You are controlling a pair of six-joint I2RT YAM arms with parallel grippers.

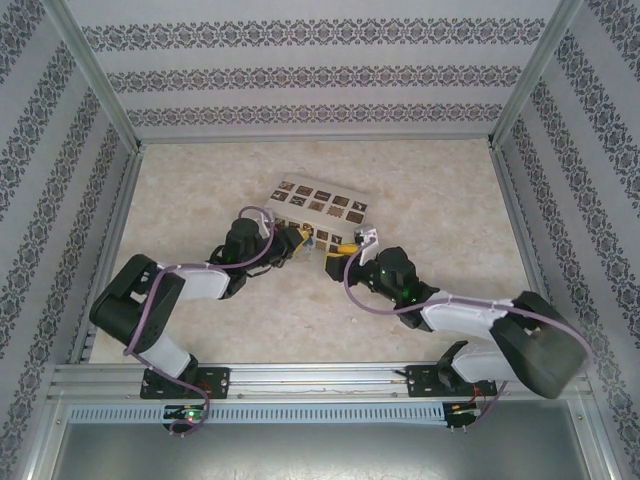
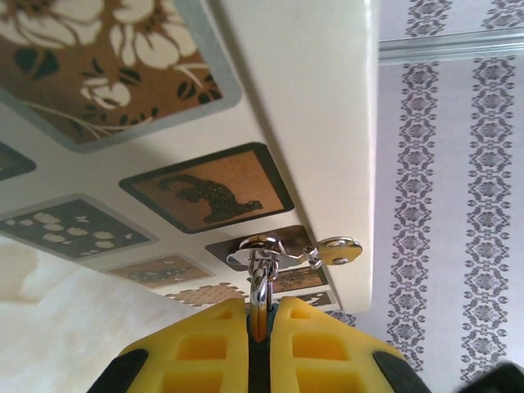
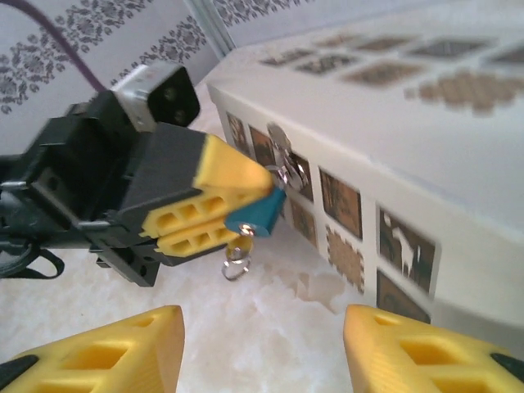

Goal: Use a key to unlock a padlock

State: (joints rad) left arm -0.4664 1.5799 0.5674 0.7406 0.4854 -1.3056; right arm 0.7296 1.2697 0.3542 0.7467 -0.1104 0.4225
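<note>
left gripper (image 3: 246,209): fingers together, clamped on the padlock (image 3: 262,214). It enters from 9 o'clock in the right wrist view, with one finger above the body and one below.
padlock: the blue body pokes out of the left fingertips toward 3 o'clock. It is held off the table, just beside the box's side face.
shackle (image 2: 259,282): a thin silver loop. In the left wrist view it runs from between the yellow fingers toward 12 o'clock and looks hooked through the hasp (image 2: 295,250). Can't tell if it is latched or sprung.
hasp: silver metal on the box's side, lying across one patterned square.
key (image 3: 244,237): a brass-coloured stub at the padlock's 6 o'clock, with a silver ring (image 3: 235,266) dangling under it. Can't tell how deep it sits.
right gripper (image 3: 262,327): fingers wide apart, nothing between them. The padlock is at its 12 o'clock — near, not touching.
white box (image 1: 320,205): sits on the table (image 1: 440,200), with dark patterned squares on its top and sides. In the top view it is at 12 o'clock of both grippers, turned a little off square.
arms, top view: the left tip comes in from 9 o'clock and the right from 3 o'clock — tips facing each other at the box's near side, close together.
</note>
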